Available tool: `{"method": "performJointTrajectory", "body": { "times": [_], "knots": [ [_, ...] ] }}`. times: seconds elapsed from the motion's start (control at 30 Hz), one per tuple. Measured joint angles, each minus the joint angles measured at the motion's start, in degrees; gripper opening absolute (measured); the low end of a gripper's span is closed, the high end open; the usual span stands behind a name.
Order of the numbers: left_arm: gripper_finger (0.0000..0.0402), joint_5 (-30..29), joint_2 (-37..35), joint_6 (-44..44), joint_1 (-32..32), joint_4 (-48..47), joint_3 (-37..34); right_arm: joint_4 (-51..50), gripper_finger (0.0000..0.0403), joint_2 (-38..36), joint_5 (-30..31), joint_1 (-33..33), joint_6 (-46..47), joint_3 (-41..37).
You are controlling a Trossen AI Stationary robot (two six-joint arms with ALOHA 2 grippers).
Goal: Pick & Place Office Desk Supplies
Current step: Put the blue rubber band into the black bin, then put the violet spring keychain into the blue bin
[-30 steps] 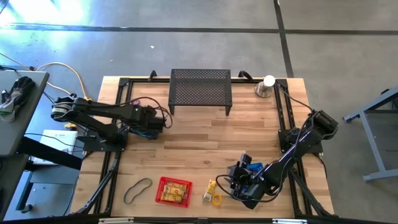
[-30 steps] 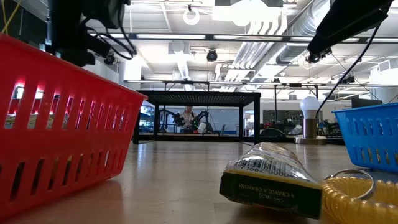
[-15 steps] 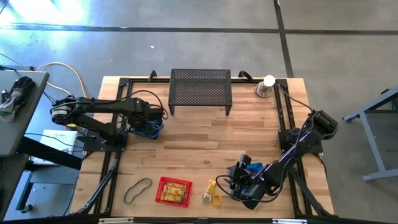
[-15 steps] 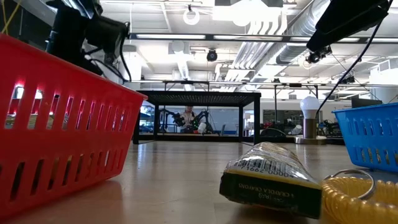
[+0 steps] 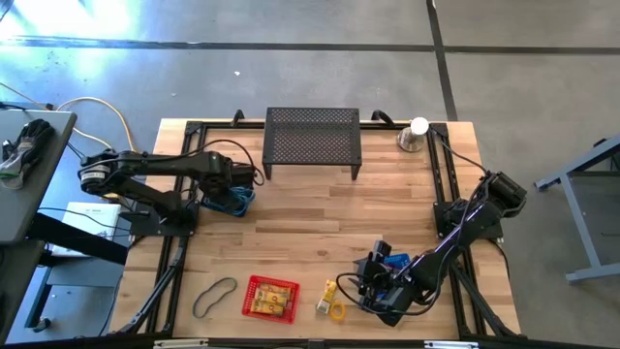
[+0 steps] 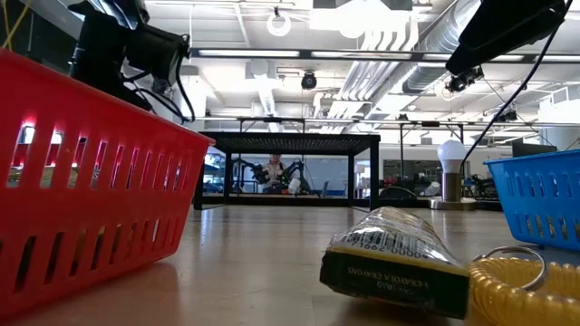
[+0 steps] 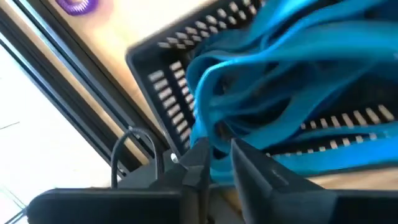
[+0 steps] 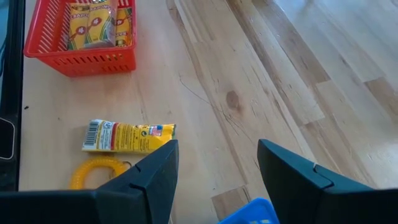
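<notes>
Left gripper (image 7: 217,152) hangs low over the teal bands (image 7: 280,81), which lie heaped in a black basket (image 7: 161,87) at the left side of the table. Its fingers (image 7: 198,163) stand only slightly apart. One teal strand runs right up to the gap, and whether it is pinched there or merely touching cannot be told.

Risk 1: if a strand is caught on a finger, lifting away could drag the tangle out, or tip the light basket. The cause would be the narrow opening and the bands being looped through one another.

Risk 2: the basket sits near the table's frame rail, so a sideways pull could push it against the rail. A purple ring (image 7: 78,5) lies loose on the wood beyond the basket.

Right gripper (image 8: 216,163) waits at the front right with its fingers wide apart and nothing between them. It sits above bare wood, near a crayon pack (image 8: 127,135) and a yellow coil (image 8: 93,173). A blue basket (image 6: 539,195) is just beside it.

Risk 3: a descent from this position may brush the blue basket's rim.

Farther left, the red basket (image 5: 270,297) holds yellow packs, and a dark loop (image 5: 214,296) lies loose beside it.
</notes>
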Motion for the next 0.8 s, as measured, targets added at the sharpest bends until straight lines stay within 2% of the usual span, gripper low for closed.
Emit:
{"method": "performJointTrajectory", "body": {
  "times": [0.2,0.5,0.67,0.8],
  "knots": [
    [0.0099,-3.8,0.0,1.4,2.5,-0.2,1.5,0.0,0.0208,0.0,0.1,0.0,-0.8,0.0],
    [0.0102,-4.8,-0.1,11.0,8.3,-1.7,12.8,0.0,0.0208,0.0,0.1,-0.5,-2.1,0.0],
    [0.0102,-4.2,-0.1,16.3,19.2,1.8,14.8,0.0,0.0208,0.0,0.1,-1.3,-2.3,0.0],
    [0.0102,3.2,-0.1,20.4,31.1,6.8,14.7,0.0,0.0208,0.0,0.1,-1.8,-2.6,0.0]
  ]
}}
